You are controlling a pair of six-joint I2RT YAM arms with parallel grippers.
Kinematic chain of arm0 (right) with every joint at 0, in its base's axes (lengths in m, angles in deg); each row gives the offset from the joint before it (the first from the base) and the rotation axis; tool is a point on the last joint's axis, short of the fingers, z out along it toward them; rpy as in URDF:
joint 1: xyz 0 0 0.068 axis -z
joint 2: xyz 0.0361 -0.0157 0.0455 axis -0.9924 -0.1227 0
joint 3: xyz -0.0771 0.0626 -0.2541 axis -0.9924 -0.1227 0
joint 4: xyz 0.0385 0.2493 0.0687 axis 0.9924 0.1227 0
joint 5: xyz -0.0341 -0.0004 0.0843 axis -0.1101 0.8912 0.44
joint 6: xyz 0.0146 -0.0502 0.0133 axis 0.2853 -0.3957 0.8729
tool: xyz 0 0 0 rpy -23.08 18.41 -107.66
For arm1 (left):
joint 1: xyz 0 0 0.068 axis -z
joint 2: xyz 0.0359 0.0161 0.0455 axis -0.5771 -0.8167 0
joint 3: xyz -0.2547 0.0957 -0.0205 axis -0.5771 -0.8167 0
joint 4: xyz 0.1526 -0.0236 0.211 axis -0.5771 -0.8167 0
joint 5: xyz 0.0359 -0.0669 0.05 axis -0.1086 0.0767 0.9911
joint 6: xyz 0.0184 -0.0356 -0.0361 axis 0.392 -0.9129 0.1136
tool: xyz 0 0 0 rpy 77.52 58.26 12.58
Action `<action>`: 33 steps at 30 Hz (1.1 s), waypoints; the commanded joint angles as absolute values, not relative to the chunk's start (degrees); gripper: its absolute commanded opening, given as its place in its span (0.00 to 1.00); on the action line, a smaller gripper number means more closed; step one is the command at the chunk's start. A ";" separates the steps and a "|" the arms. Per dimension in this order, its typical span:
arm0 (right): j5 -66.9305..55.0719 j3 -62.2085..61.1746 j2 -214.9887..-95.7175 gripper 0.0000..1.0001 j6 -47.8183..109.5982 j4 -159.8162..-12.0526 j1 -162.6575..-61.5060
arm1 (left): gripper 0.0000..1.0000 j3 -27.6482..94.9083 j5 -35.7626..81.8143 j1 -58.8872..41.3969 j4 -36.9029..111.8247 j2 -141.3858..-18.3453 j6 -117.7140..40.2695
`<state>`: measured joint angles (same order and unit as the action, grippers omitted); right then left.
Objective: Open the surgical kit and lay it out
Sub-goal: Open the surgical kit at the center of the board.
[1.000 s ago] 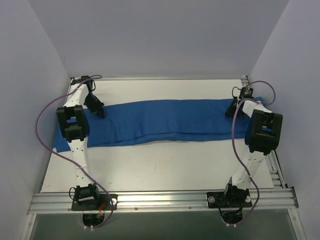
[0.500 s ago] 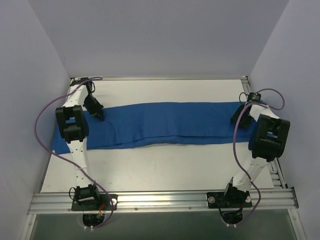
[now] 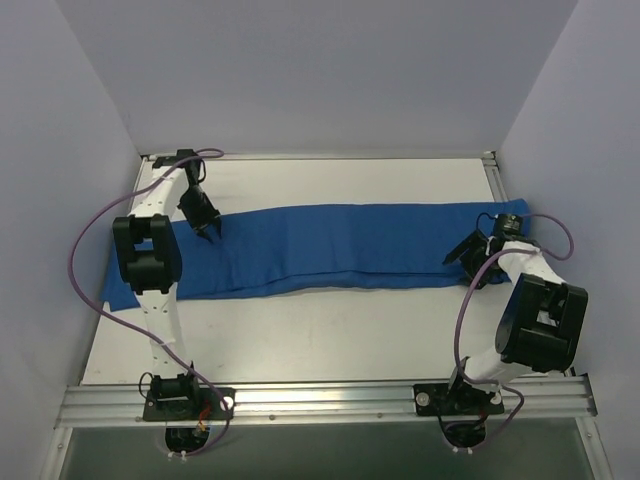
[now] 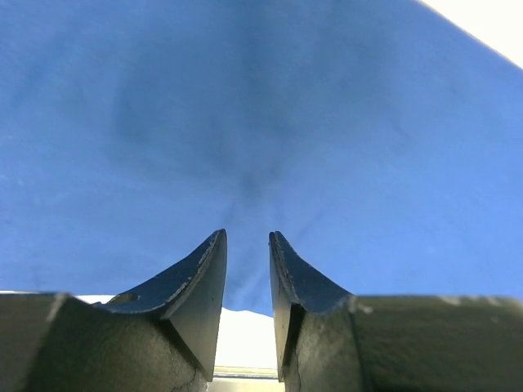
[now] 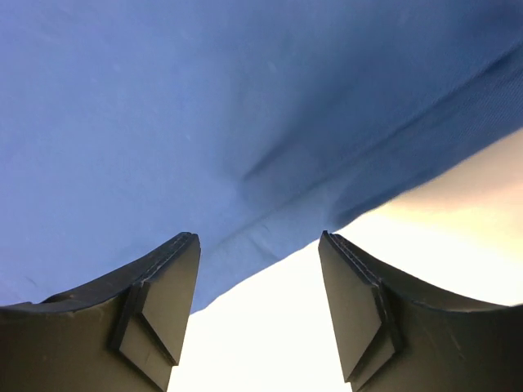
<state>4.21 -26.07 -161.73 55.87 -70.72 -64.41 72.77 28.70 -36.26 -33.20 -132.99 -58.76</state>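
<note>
Looking down on a blue cloth [image 3: 340, 245] laid as a long folded band across the white table [image 3: 330, 330], left side to right side. Left claw [image 3: 207, 228] over the band's left part, jaws a narrow slit apart, nothing between them, only cloth beneath. Right claw [image 3: 466, 260] at the band's right end by its near edge, jaws parted wider, gripping nothing, cloth edge and bare table below. Cannot tell whether either claw's tips touch the cloth.

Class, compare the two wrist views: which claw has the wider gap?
The right claw: its black fingers stand far apart, whereas the left claw shows only a narrow slit.
</note>
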 commanded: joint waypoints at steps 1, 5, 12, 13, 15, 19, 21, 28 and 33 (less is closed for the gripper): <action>7.69 -29.55 -158.74 0.59 57.83 -71.93 -64.67 | 0.36 72.73 27.60 -36.12 -33.19 -128.65 -57.55; 9.45 -30.10 -160.75 0.52 58.26 -75.45 -64.67 | 0.36 72.38 26.63 -36.12 -33.20 -127.77 -57.20; 9.28 -28.52 -164.62 0.47 59.06 -78.44 -64.67 | 0.36 71.94 26.37 -35.86 -33.81 -126.89 -56.76; 9.19 -28.43 -164.80 0.47 59.14 -78.62 -64.76 | 0.36 71.77 26.28 -35.86 -33.81 -126.89 -56.67; 9.19 -28.51 -165.59 0.46 59.58 -79.49 -64.67 | 0.36 71.15 26.28 -35.86 -33.81 -126.72 -56.67; 9.11 -29.30 -166.47 0.45 60.55 -80.55 -64.85 | 0.36 70.27 26.01 -35.86 -33.55 -126.19 -56.76; 8.76 -29.22 -166.82 0.42 60.64 -80.82 -64.76 | 0.36 70.36 26.01 -35.86 -33.81 -126.10 -56.76; 8.93 -24.92 -166.12 0.02 61.60 -77.13 -65.02 | 0.36 67.73 26.10 -33.05 -34.51 -123.29 -56.76; 8.40 -18.59 -166.38 0.00 63.45 -72.56 -65.90 | 0.36 62.46 23.38 -31.47 -34.96 -119.95 -58.78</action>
<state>9.00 -22.90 -166.96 61.92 -76.03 -65.20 64.61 25.68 -32.22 -33.90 -124.49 -57.97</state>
